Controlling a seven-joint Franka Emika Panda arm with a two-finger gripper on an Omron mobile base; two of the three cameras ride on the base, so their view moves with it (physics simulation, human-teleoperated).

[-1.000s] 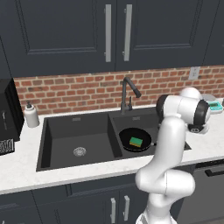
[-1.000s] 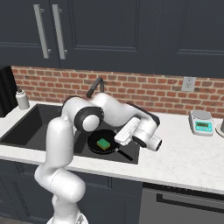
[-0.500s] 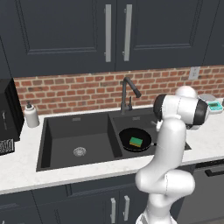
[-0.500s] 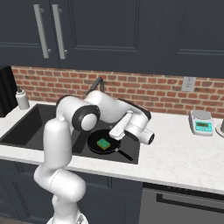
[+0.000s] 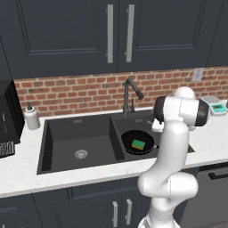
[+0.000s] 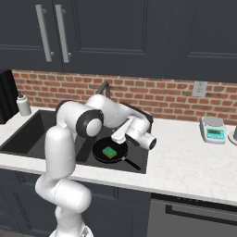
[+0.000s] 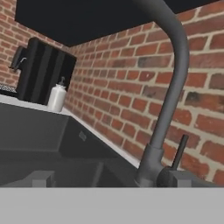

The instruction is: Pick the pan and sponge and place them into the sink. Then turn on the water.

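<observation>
The black pan (image 5: 139, 141) lies on the floor of the right basin of the black double sink (image 5: 75, 129), and the green sponge (image 5: 138, 144) rests inside it. From the right base view the pan (image 6: 110, 152) and sponge (image 6: 109, 152) sit just below my hand. My gripper (image 6: 119, 135) hovers over that basin, pointing left at the dark gooseneck faucet (image 7: 170, 83). It is open and holds nothing; its fingertips (image 7: 42, 178) stand wide apart in the hand view. The faucet's thin lever (image 7: 179, 152) is close ahead. No water runs from the faucet (image 5: 130, 95).
A white soap dispenser (image 5: 31, 117) and a black coffee machine (image 5: 8, 116) stand left of the sink. A kitchen scale (image 6: 213, 129) sits on the counter at the right. The brick wall rises right behind the faucet. The left basin has a bare floor around its drain (image 5: 81, 154).
My hand has drawn back from the pan's right side and swung left and toward the wall, nearer the faucet. Pan and sponge have not moved.
</observation>
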